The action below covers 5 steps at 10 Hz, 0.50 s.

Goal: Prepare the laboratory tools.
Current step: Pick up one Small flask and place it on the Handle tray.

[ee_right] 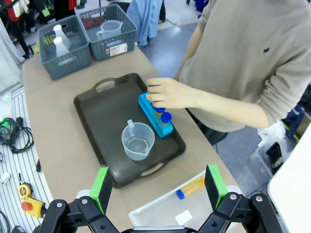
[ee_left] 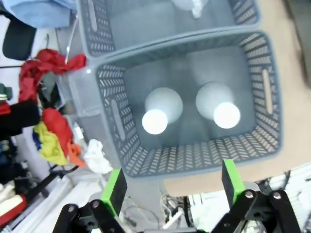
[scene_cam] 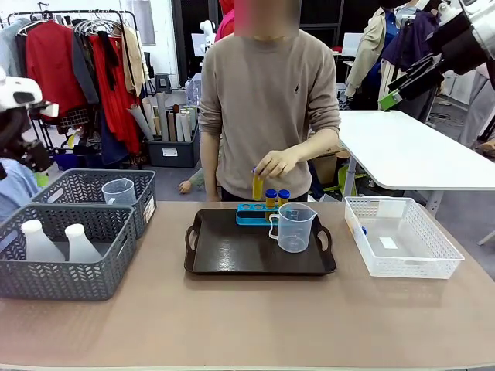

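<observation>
left gripper (ee_left: 172,187), jaws apart, faces two white bottles (ee_left: 155,121) straight ahead; it should centre on one neck, clear of the grey basket (ee_left: 194,158), before closing.

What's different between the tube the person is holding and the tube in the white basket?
The held tube stands upright; the basket tube lies on its side. A hand grips the held tube's top at the blue rack on the tray; the basket tube lies loose in the white basket. The held tube's cap is hidden under that hand; the basket tube's blue cap shows. Both hold orange-yellow liquid.
</observation>
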{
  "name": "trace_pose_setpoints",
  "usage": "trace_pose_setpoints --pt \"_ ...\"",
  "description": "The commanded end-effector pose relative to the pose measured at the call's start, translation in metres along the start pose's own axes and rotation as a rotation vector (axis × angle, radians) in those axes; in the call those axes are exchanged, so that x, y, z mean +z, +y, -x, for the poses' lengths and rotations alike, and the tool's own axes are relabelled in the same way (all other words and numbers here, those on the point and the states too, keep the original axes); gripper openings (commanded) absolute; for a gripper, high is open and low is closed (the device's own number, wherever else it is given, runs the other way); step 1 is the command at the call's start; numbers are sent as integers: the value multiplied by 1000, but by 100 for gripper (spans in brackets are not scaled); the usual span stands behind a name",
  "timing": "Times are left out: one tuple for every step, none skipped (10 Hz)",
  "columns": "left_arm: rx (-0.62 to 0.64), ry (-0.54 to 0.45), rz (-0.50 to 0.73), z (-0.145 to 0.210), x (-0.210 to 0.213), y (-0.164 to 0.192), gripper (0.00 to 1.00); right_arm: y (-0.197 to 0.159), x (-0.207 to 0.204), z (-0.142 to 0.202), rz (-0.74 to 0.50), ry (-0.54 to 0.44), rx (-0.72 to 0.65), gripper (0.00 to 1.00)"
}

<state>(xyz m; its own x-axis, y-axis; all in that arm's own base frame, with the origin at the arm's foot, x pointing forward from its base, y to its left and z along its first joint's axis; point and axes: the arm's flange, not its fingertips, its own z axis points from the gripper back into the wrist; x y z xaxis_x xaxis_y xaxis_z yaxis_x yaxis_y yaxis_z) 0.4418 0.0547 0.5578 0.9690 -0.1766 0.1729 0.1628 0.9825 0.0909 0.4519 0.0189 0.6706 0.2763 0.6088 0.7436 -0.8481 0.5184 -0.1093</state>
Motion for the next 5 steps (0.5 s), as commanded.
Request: trace_pose_setpoints --pt "75 -13 11 19 -29 5 100 0 0 -1 -12 -16 2 100" --pt "85 -23 17 25 -41 10 100 0 0 -1 -12 -16 2 100" --pt "59 -46 -7 31 -54 16 100 0 0 -1 -12 -16 2 100" --pt "50 8 12 16 -37 13 100 0 0 -1 -12 -16 2 100" --pt "50 8 12 16 -37 13 100 0 0 -1 -12 -16 2 100"
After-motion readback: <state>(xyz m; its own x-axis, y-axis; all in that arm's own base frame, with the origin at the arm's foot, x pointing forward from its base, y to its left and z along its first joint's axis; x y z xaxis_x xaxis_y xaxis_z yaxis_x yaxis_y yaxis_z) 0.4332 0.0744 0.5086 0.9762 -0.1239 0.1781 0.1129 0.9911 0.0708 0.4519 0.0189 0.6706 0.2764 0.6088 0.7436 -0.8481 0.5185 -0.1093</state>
